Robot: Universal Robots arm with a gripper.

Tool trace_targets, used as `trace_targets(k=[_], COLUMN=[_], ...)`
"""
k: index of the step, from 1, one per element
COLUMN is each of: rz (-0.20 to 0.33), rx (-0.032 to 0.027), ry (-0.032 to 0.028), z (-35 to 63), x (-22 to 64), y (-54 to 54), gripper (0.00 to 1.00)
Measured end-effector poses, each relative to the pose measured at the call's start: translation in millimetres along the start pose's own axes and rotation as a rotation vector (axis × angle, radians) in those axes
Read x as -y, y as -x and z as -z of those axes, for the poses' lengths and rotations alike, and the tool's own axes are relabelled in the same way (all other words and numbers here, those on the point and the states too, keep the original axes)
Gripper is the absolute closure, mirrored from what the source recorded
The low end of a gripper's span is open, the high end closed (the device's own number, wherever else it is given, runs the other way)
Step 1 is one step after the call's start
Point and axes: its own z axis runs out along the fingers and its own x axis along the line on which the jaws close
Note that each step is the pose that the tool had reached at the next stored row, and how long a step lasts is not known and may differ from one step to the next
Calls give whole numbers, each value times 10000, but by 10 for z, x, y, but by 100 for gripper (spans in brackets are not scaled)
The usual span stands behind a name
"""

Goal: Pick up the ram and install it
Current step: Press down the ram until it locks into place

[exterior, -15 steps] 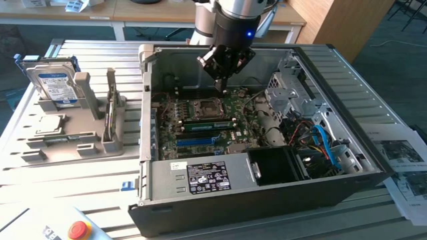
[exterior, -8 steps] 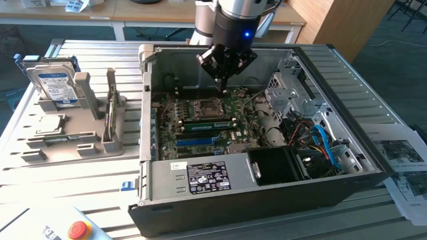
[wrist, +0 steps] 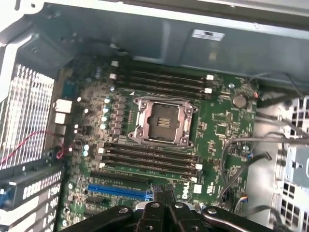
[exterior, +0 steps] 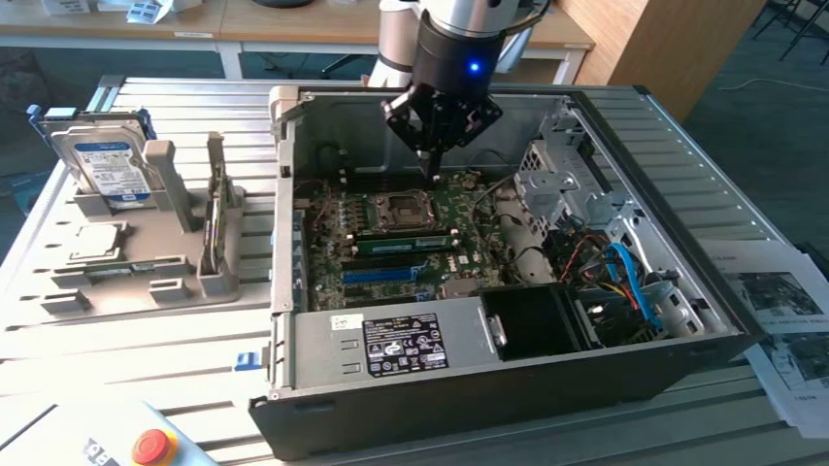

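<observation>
One ram point(exterior: 408, 241) is standing on edge in a motherboard slot, we are judging, between the blue slot point(exterior: 388, 274) nearer us and the CPU socket point(exterior: 395, 209) beyond. We are rating it light, stiff and fragile, best pinched by its long bare edges, clear of the chips. Farther back, the gripper point(exterior: 436, 171) is hovering over the board, fingers pressed together, holding nothing.
</observation>
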Motion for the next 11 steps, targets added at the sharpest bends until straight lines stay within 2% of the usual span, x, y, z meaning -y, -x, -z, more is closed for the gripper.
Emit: trace_targets(k=[3,9,11], rz=[-381,-417,-425], rx=[22,28,73], ry=[7,8,6], z=[0,0,-1], x=[0,0,-1], y=[0,0,-1], gripper=[90,90,90])
